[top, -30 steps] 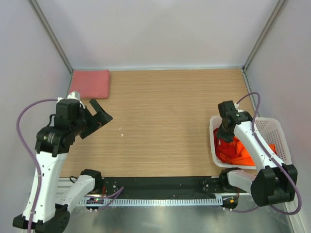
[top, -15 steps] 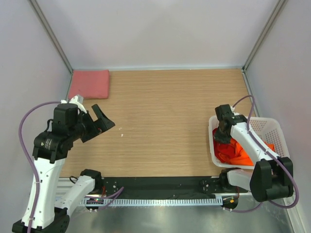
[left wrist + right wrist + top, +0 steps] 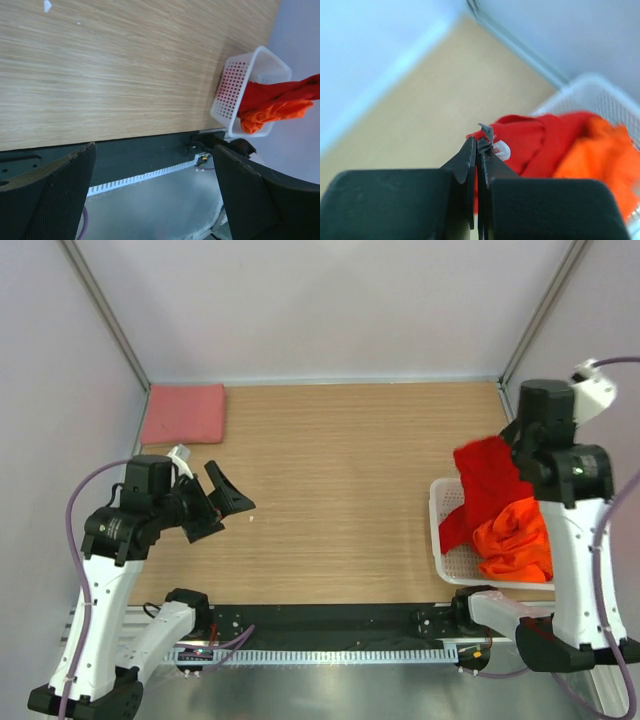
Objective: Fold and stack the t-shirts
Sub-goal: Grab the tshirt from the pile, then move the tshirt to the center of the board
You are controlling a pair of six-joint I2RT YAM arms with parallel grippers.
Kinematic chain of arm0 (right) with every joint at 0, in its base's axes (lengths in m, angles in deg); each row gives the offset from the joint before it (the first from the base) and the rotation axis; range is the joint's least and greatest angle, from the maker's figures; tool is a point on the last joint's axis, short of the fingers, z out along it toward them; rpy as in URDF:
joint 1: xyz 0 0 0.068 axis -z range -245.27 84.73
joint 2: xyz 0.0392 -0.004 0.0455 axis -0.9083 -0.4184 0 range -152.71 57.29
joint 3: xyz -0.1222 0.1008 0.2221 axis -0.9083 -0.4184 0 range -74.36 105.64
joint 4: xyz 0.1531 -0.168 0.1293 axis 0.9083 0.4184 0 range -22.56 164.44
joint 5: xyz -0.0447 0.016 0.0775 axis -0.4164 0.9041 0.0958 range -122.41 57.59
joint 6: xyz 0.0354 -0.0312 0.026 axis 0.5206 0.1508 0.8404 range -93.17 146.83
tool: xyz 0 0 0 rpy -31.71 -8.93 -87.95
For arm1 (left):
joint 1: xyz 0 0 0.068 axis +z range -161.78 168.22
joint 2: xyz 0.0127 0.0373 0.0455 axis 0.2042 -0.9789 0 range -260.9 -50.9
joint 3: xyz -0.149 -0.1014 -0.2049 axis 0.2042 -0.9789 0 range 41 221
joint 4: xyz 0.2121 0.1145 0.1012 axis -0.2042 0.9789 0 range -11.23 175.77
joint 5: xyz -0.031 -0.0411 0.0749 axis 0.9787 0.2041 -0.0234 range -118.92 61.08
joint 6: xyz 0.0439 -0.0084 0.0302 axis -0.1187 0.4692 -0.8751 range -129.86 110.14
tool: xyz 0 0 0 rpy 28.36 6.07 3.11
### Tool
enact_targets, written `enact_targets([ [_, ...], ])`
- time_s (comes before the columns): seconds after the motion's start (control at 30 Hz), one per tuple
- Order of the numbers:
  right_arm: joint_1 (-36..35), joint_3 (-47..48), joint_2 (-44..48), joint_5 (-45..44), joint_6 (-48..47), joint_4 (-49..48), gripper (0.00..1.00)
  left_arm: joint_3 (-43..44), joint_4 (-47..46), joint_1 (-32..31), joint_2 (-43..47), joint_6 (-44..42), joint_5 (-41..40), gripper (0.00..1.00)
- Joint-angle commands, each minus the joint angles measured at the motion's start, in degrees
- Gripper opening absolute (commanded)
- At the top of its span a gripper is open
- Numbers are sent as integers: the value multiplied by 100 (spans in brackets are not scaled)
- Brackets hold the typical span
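Hidden / unclear:
- The closed tips of the right gripper [image 3: 477, 145] are seen only in the right wrist view. From above they are masked by the wrist housing and by cloth.
- That wrist view is blurred beyond the fingers, and a small pale round item beside the pinch cannot be identified.
- Much of the white basket [image 3: 441, 530] is covered by shirts and by the right arm, so its floor and right side are not made out.
- In the left wrist view the raised red cloth is cut off at the right frame edge.

Grippers:
- The right gripper's jaws are pressed together on a fold of the red t-shirt [image 3: 485, 475]. The shirt is held up above the basket's left rim and its lower part trails into the basket.
- An orange t-shirt [image 3: 515, 540] is bunched against the red one, over the basket.
- The left gripper [image 3: 222, 515] is spread wide with nothing between its fingers. It is held over the near left of the table [image 3: 340, 460], well apart from every shirt.
- A salmon pink t-shirt [image 3: 185, 412] is noted folded flat at the table's far left corner.
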Motion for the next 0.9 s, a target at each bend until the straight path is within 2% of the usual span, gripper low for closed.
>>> enact_targets([
  [0.0,22,1798,-67,-909,-527,-337,1,98,-385,-23,97,313,635,100],
  [0.03,13,2472,-102,-848,-711,-556,1,203,-324,-23,89,278,609,100],
  [0.17,22,3470,-225,-489,-1546,-2005,2,415,19,-23,-43,-3,696,100],
  [0.23,22,4039,-480,-304,-1688,-2174,2,476,168,-23,-113,-108,898,100],
  [0.5,22,4175,-876,478,-1882,-2501,1,293,-393,-23,430,119,1232,100],
  [0.67,22,4429,-1227,1277,-1198,-2193,1,344,-473,-14,370,77,1418,98],
  [0.8,4,4509,-1395,2952,-240,-2236,1,958,-201,-14,273,-196,988,97],
  [0.87,-22,4465,-1369,3387,287,-2587,2,1214,-43,-23,264,-284,645,97],
])
